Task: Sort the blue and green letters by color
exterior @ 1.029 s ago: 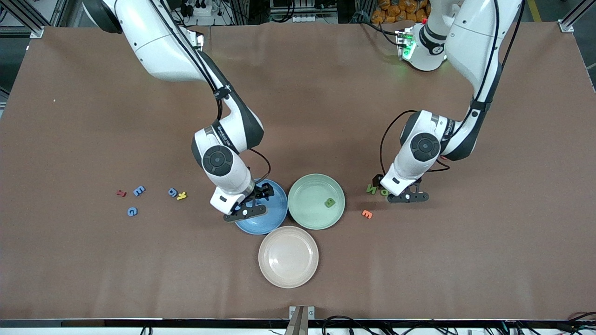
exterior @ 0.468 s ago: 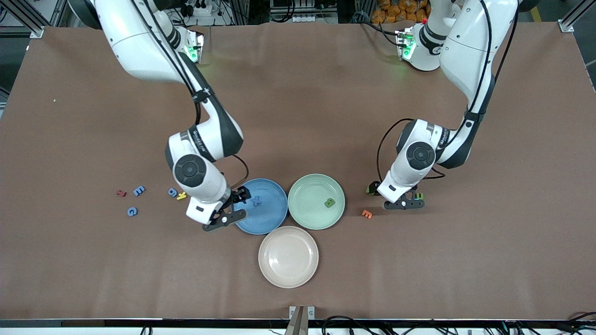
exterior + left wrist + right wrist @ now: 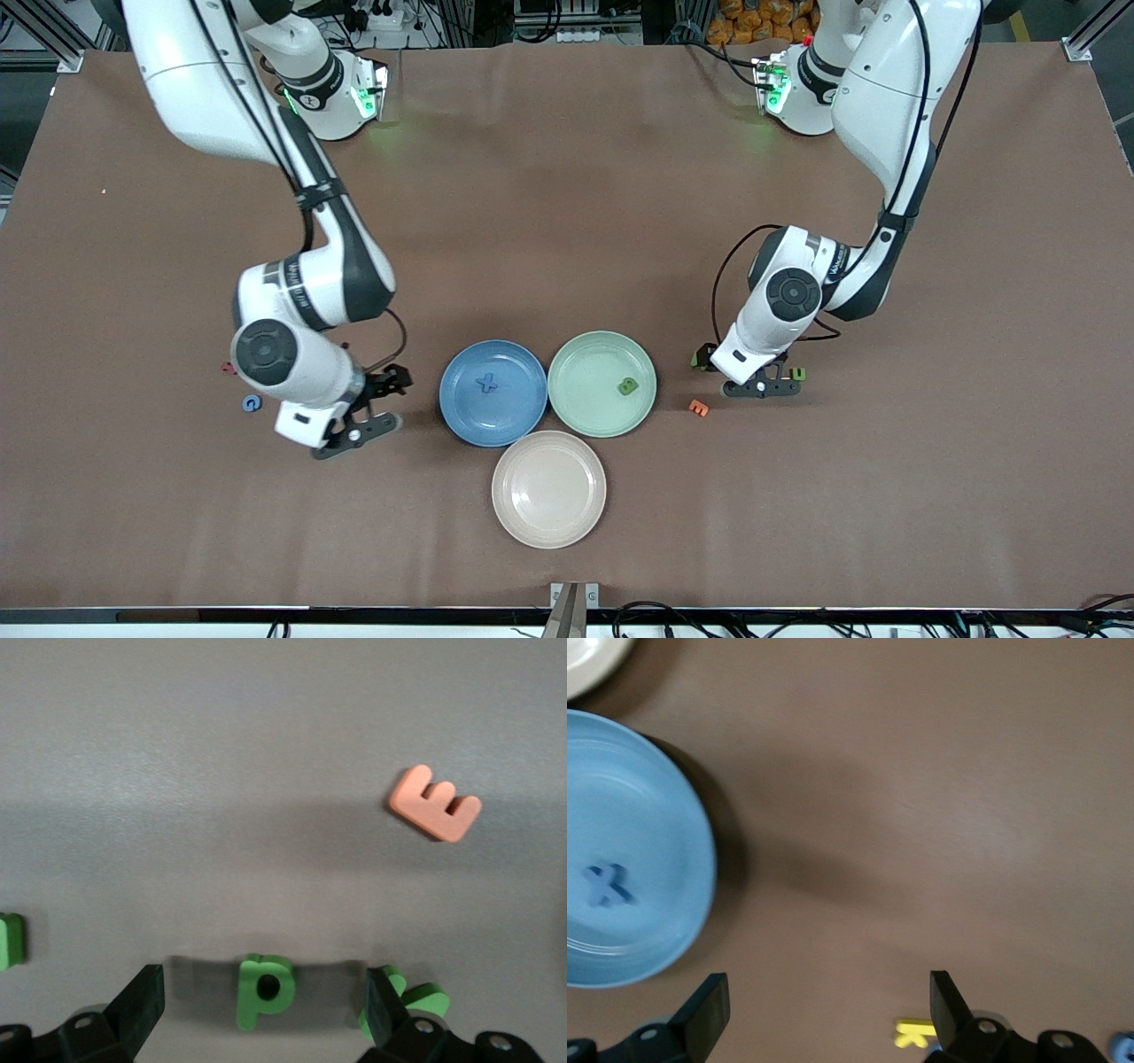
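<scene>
movement first: since a second ago the right claw point(image 3: 376, 409) has left the blue plate point(image 3: 461, 416) and now hangs, jaws wide and empty, over bare desk point(image 3: 567, 221) toward the right arm's end, with a yellow letter point(image 3: 912, 1033) just below it in the right wrist view. the left claw point(image 3: 753, 372) has shifted slightly toward the plates and stands low and spread, holding nothing, with the green p point(image 3: 264, 990) between its fingers in the left wrist view and another green letter point(image 3: 421, 999) beside one fingertip.

brown cloth covers the desk; frame rails and cables line its edges.

the blue plate holds a blue x point(image 3: 486, 383); the green plate point(image 3: 585, 399) beside it holds a green letter b point(image 3: 627, 385); the pale plate point(image 3: 548, 489), nearer the camera, holds nothing. a blue g point(image 3: 252, 403) lies near the right arm's end, an orange e point(image 3: 698, 408) and a green u point(image 3: 798, 374) near the left claw.
</scene>
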Motion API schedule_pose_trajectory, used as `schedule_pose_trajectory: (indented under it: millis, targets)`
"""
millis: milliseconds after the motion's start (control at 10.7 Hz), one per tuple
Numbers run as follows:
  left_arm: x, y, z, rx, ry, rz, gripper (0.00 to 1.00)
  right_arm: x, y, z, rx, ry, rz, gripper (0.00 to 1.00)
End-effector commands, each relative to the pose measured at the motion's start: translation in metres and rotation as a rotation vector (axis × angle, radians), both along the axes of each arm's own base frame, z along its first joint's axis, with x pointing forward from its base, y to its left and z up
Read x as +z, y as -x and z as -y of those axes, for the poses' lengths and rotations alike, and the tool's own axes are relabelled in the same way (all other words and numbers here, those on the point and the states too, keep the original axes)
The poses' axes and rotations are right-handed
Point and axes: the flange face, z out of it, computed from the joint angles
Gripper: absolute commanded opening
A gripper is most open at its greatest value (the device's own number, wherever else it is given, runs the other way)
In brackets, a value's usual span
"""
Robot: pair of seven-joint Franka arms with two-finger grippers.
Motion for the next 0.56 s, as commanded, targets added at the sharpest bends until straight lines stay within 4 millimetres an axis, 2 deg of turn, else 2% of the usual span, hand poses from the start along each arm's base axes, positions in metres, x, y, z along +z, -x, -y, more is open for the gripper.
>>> schedule_pose_trajectory:
  millis: [0, 187, 468]
  targets:
    - [-0.004, -0.003, -0.001, -0.028, -0.013, 0.008, 1.00, 0.013, -0.001, 0.063, 0.016, 0.052, -0.006, 1.00]
    - [-0.004, -0.005, -0.007, -0.058, -0.015, 0.005, 1.00, 0.009, -0.005, 0.100, 0.041, 0.058, -0.015, 1.00]
    - [-0.003, -0.006, -0.009, -0.062, -0.015, 0.007, 1.00, -0.001, -0.006, 0.152, -0.031, 0.057, -0.015, 1.00]
